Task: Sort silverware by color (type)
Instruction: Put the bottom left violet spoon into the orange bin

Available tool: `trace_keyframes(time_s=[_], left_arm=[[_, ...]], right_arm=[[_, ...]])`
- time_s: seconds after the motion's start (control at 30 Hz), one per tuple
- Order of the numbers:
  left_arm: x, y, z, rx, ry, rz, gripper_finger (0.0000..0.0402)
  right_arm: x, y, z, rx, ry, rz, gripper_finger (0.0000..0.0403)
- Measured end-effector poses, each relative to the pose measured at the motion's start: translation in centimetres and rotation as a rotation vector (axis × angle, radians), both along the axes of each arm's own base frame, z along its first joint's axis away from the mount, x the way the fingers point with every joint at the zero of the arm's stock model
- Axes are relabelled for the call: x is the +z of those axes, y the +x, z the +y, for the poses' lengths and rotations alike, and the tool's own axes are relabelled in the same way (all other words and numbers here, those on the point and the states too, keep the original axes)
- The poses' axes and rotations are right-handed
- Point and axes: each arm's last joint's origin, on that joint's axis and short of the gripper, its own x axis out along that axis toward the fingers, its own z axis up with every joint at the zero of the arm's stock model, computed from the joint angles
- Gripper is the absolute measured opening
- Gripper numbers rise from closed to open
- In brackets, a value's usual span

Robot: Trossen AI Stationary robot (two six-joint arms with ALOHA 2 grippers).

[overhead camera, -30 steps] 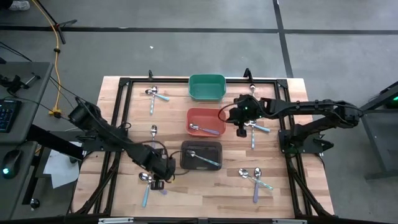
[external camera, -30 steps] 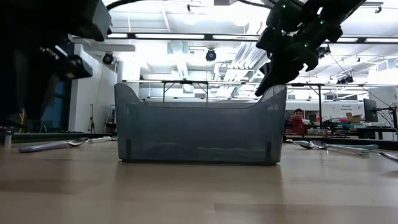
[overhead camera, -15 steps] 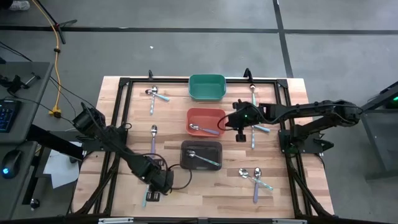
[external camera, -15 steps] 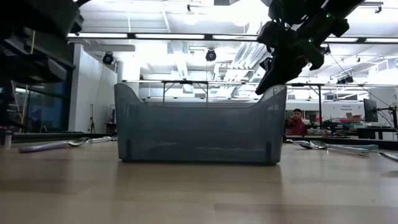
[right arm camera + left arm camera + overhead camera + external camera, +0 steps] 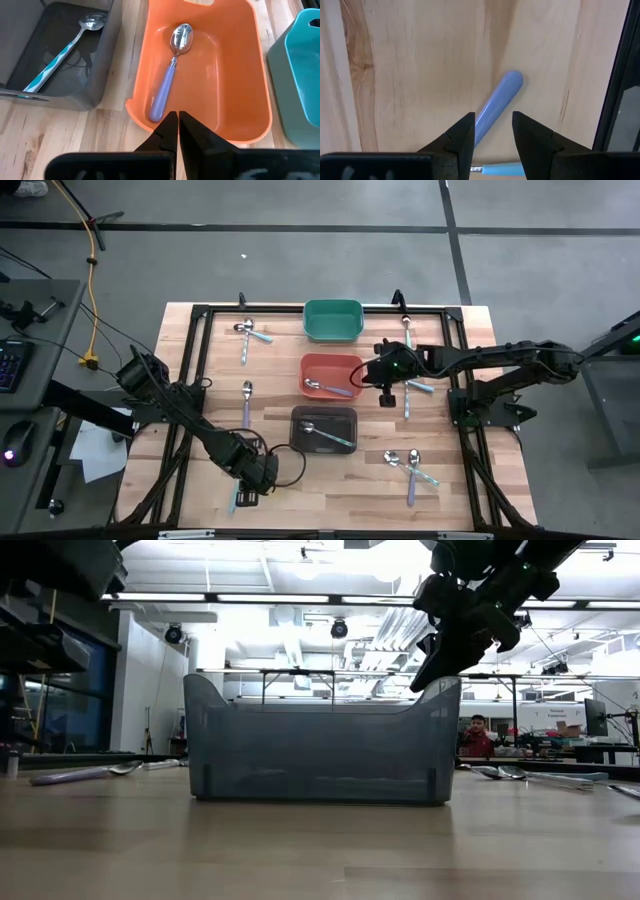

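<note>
My left gripper (image 5: pixel 492 134) is open near the table's near-left corner (image 5: pixel 250 482), pointing down. Its fingers are above a lavender spoon handle and a light blue one lying flat on the wood. My right gripper (image 5: pixel 178 131) is shut and hangs above the table, just right of the red-orange bin (image 5: pixel 318 366). That bin holds a lavender-handled spoon (image 5: pixel 167 87). The black bin (image 5: pixel 300 420) holds a teal-handled spoon (image 5: pixel 55 57). The green bin (image 5: pixel 333 330) stands behind them.
Loose spoons lie at the far left (image 5: pixel 247 338), left of the black bin (image 5: pixel 246 402), under the right arm (image 5: pixel 412 388) and at the near right (image 5: pixel 415 470). A black frame runs around the table edge (image 5: pixel 200 310). A person (image 5: pixel 478 735) sits far behind.
My left gripper has moved a little toward the table's near edge and now stands over the near-left spoons. The spoons and bins have kept still.
</note>
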Motion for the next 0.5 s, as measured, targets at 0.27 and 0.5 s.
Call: trace_keyframes(time_s=[0.27, 0.5], left_arm=[[0.11, 0.26, -0.24, 0.013, -0.027, -0.027, 0.0124], [-0.03, -0.08, -0.69, -0.022, -0.007, -0.038, 0.0124]], right_arm=[[-0.13, -0.14, 0.02, 0.002, 0.001, 0.02, 0.0], [-0.15, -0.15, 0.02, 0.002, 0.001, 0.022, 0.0]])
